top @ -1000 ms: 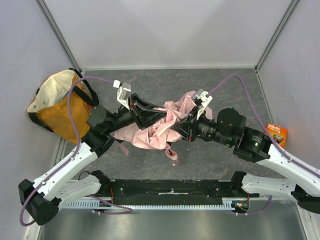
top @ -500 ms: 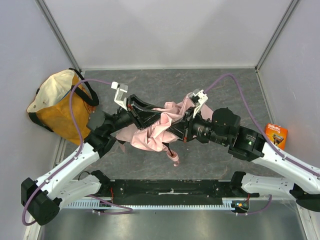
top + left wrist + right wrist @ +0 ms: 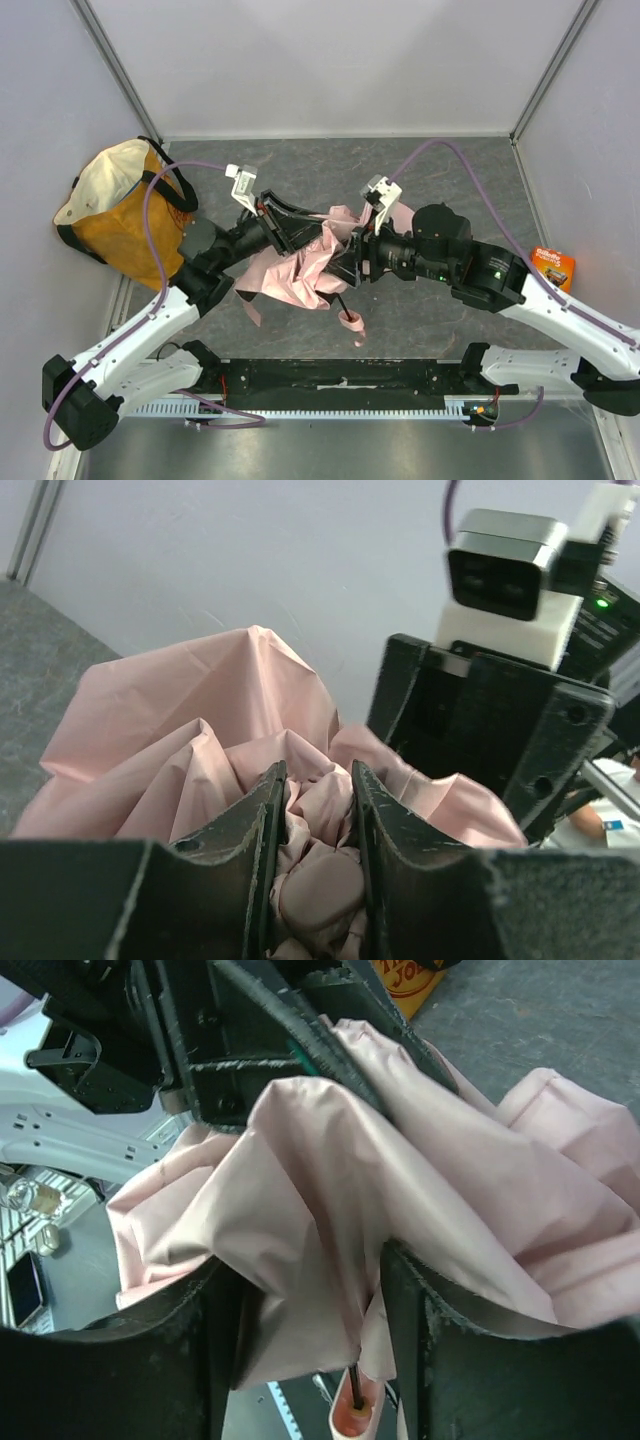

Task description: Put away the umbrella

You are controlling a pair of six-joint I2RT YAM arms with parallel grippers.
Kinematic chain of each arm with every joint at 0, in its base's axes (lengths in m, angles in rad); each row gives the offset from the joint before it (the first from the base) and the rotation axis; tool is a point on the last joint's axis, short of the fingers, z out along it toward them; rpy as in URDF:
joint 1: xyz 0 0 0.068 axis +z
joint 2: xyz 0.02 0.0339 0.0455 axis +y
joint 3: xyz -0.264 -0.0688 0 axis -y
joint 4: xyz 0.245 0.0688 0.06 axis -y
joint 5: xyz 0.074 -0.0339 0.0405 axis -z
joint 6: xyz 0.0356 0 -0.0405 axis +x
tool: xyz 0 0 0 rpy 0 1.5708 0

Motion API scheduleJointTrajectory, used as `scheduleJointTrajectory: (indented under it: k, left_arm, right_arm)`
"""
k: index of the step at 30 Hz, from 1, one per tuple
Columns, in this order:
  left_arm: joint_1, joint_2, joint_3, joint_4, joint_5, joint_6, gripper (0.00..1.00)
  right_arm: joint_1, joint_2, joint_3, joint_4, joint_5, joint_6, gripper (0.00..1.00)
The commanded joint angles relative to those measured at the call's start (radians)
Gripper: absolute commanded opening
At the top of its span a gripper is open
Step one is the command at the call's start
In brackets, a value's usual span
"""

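The pale pink fabric folding umbrella is hanging in a crumpled bundle in the middle of the frame, lifted between the two arms above the grey stone-patterned desk. Its canopy is billowing loosely in uneven folds rather than lying wrapped tight, so the gathering work is looking only partly done.

The left claw is pinching a narrow wad of the pink fabric between its black fingers, carrying the upper left part of the bundle. The right claw is standing wide, its fingers reaching around a broad fold of canopy that is draping between them without being squeezed, as far as the wrist view shows.

The orange-and-cream fabric tote bag is sitting at the left of the frame, well apart from the umbrella, its mouth facing the upper left. If that bag is the destination, nothing is going into it yet: compacting the canopy, securing it and carrying it over are all waiting to be done.
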State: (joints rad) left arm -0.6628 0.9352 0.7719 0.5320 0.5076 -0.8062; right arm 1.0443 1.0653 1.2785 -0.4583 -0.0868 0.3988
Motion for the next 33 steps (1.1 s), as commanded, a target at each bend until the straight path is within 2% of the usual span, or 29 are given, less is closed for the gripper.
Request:
scheduleJointTrajectory:
  k: [1, 5, 10, 13, 16, 19, 20, 22, 24, 29, 33]
  left_arm:
    - [-0.011, -0.030, -0.037, 0.059, -0.156, -0.116, 0.02]
    - [-0.011, -0.052, -0.095, 0.094, -0.345, -0.087, 0.02]
    - [-0.011, -0.038, -0.083, 0.077, -0.431, 0.008, 0.02]
    - [-0.009, -0.042, -0.069, 0.030, -0.480, 0.015, 0.02]
    - [-0.009, -0.052, -0.062, -0.010, -0.504, 0.018, 0.02]
    - [-0.011, -0.062, -0.059, -0.039, -0.544, 0.013, 0.02]
    - [-0.012, -0.064, -0.056, -0.053, -0.558, 0.012, 0.02]
    - [-0.011, -0.068, -0.054, -0.072, -0.578, 0.003, 0.02]
    - [-0.009, -0.068, -0.048, -0.086, -0.583, -0.001, 0.02]
    - [-0.009, -0.072, -0.045, -0.086, -0.557, -0.028, 0.02]
    - [-0.009, -0.081, -0.043, -0.070, -0.549, -0.054, 0.02]
  right_arm:
    - [-0.004, -0.071, 0.057, -0.089, 0.042, -0.032, 0.65]
    - [-0.004, -0.048, 0.133, -0.238, 0.120, -0.011, 0.73]
    - [0.022, 0.018, 0.229, -0.353, 0.211, -0.051, 0.85]
    - [0.068, 0.065, 0.295, -0.399, 0.272, -0.080, 0.86]
    - [0.137, 0.122, 0.347, -0.448, 0.419, -0.095, 0.86]
    - [0.164, 0.154, 0.375, -0.462, 0.486, -0.103, 0.74]
    - [0.183, 0.154, 0.377, -0.441, 0.486, -0.109, 0.67]
    - [0.212, 0.144, 0.339, -0.373, 0.457, -0.118, 0.61]
    - [0.214, 0.147, 0.305, -0.329, 0.414, -0.127, 0.61]
    - [0.214, 0.165, 0.259, -0.290, 0.464, -0.140, 0.60]
    - [0.214, 0.189, 0.237, -0.273, 0.495, -0.150, 0.55]
